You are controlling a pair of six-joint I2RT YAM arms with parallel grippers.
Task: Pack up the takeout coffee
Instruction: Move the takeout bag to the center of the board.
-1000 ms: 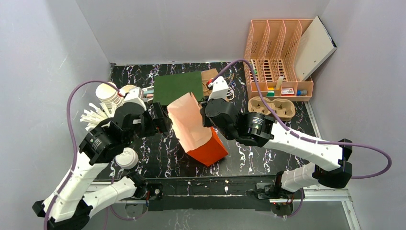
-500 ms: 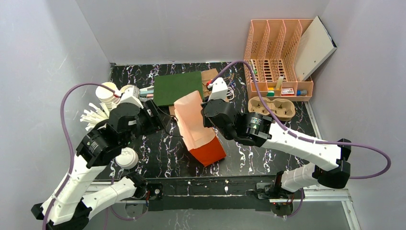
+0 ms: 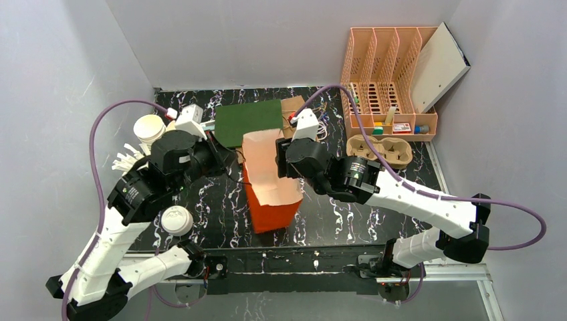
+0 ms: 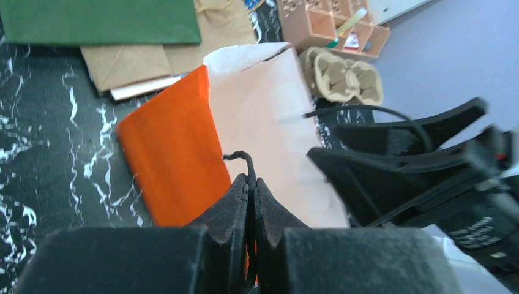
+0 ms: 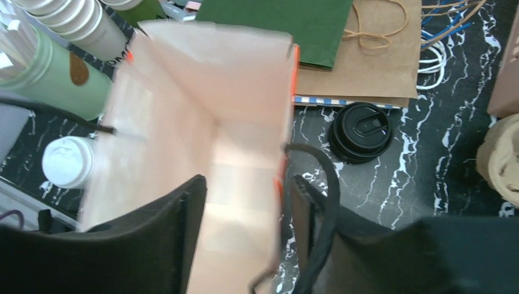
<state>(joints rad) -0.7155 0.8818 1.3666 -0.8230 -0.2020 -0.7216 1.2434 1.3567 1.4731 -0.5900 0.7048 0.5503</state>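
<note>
Since the left pincer (image 4: 251, 187) shut, the bag (image 3: 271, 210) stands upright.

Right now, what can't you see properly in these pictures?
Takeout coffee: right wrist view shows only its black lid from above; the right arm hides it in the top view.
Orange bag: blur in the right wrist view hides its bottom.
Right gripper: that blur hides whether its fingers touch the bag's wall.
Peach organiser: its contents are too small in the top view.

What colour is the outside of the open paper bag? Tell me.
The paper bag is orange outside, pale peach inside; the left wrist view shows it best.
</note>
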